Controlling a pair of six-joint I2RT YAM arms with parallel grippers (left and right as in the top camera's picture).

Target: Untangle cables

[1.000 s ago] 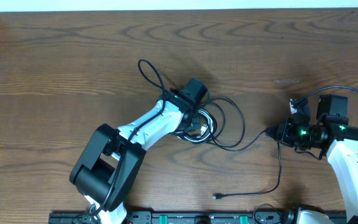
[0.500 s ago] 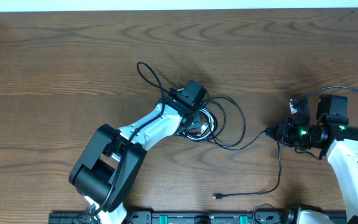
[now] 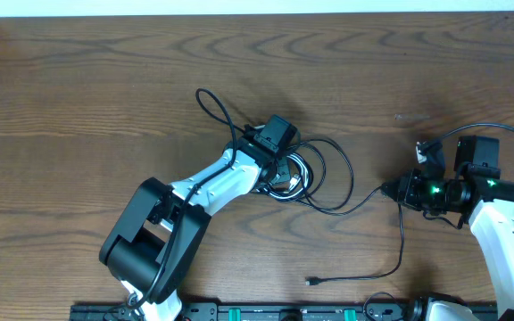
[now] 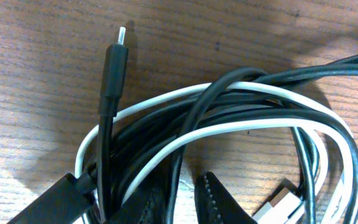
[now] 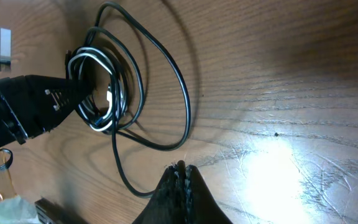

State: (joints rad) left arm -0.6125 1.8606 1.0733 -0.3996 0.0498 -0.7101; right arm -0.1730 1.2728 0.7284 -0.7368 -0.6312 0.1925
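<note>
The wooden bench [image 3: 78, 89] carries everything. Near its middle lies the tangle [image 3: 299, 172] of cables, several black loops wound with a white cable [image 4: 229, 127] that threads over and under them. The left hand [image 4: 137, 190] sits in this tangle, its fingers narrowly apart around a single black strand. Well apart, to the right, the right hand [image 5: 182, 168] has its fingers pressed together, pinching one black cable [image 3: 364, 198] that runs out from the tangle. Beyond the grip, that cable trails toward the front edge and ends loose on the bench. A black plug [image 4: 114, 62] sticks out of the bundle by the left hand.
</note>
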